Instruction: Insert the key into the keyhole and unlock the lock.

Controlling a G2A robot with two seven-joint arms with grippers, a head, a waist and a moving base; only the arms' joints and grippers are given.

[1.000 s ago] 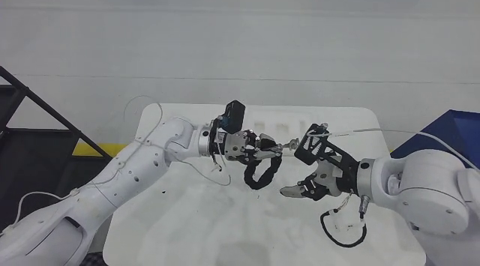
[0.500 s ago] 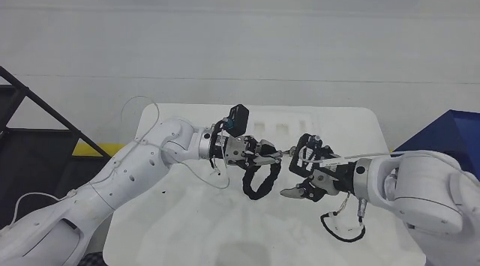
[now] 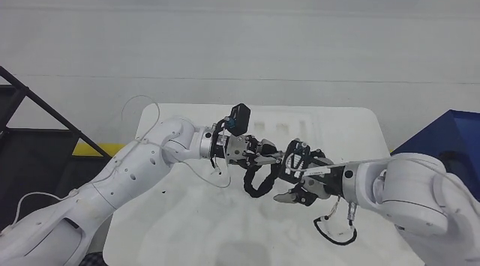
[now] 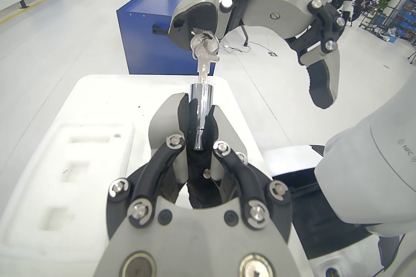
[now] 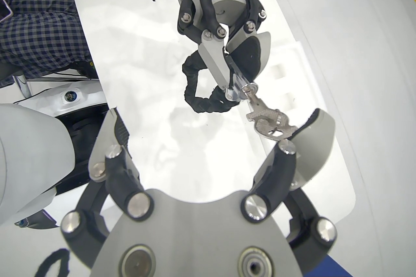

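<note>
My left gripper (image 4: 196,109) is shut on the chrome lock barrel (image 4: 201,116), held above the table. The lock's black cable loop (image 5: 201,96) hangs below it. A silver key (image 4: 205,51) sticks out of the keyhole, its blade in the barrel end (image 5: 247,89). A second key and ring hang at its head (image 5: 269,124). My right gripper (image 5: 214,129) is open, jaws wide apart. One fingertip pad (image 4: 195,21) touches the key head; the other finger (image 4: 321,86) stands well off. In the top view the left gripper (image 3: 264,153) and right gripper (image 3: 294,180) meet over the table's middle.
A white foam tray (image 4: 74,161) with rectangular recesses lies at the table's far edge (image 3: 285,127). A blue cabinet (image 3: 450,135) stands off the table's right side. A second black cable loop (image 3: 334,232) lies near the right arm.
The right gripper has moved left toward the lock, right up to the left gripper. The left arm has barely shifted.
</note>
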